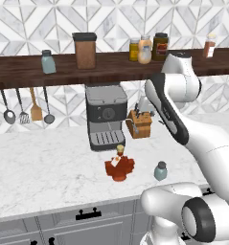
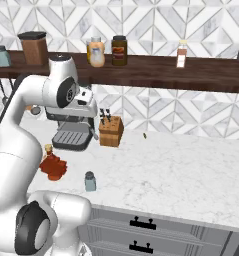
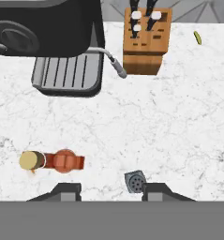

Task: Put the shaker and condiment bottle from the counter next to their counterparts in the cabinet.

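While tool [image 3: 111, 190] hovers empty | shaker [image 3: 135, 181] beside condiment bottle [image 3: 55, 161]

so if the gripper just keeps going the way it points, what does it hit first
Probably the bare counter, between the shaker and the knife block; depth is hard to judge.

Blue-grey shaker [image 1: 160, 171] and squat red condiment bottle [image 1: 119, 167] stand upright, near each other, on the counter [image 1: 49, 167].

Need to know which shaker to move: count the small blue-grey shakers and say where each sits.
2. One shaker stands on the counter, right of the condiment bottle. The matching shaker stands at the left of the cabinet shelf. No others visible.
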Robot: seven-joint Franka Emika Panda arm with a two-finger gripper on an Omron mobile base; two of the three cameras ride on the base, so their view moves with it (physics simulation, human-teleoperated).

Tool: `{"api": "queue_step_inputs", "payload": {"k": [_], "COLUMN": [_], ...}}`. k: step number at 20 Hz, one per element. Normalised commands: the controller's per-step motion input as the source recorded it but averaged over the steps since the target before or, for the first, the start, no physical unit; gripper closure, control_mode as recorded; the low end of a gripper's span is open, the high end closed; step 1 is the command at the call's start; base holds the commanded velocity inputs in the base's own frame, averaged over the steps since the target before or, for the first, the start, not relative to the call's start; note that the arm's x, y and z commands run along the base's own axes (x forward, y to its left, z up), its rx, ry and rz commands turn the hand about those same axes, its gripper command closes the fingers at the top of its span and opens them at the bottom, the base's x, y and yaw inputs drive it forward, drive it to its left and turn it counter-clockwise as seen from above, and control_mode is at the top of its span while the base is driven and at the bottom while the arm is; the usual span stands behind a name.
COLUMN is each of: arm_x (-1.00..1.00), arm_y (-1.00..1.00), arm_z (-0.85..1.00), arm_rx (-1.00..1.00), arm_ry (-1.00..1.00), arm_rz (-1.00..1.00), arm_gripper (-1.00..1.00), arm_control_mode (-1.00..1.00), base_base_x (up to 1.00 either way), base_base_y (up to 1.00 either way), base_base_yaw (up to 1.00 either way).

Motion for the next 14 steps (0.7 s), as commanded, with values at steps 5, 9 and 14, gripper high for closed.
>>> {"api": "queue_step_inputs", "payload": {"k": [5,9,14], "arm_x": [-0.01,-0.25,-0.28], "arm_y": [-0.09,-0.32,-0.54], "arm_z": [-0.15,-0.32,-0.38], "arm_rx": [0.12,0.22,0.32], "arm_ry": [0.0,-0.18,-0.24], "arm_rz": [0.08,0.3,0.18], "arm_gripper": [-1.0,-1.0,-1.0], "arm_control_mode": [-1.0,-1.0,-1.0], "base_base_x": [0.0,0.0,0.0], "base_base_y": [0.0,0.0,0.0], "base_base_yaw": [0.0,0.0,0.0]}}
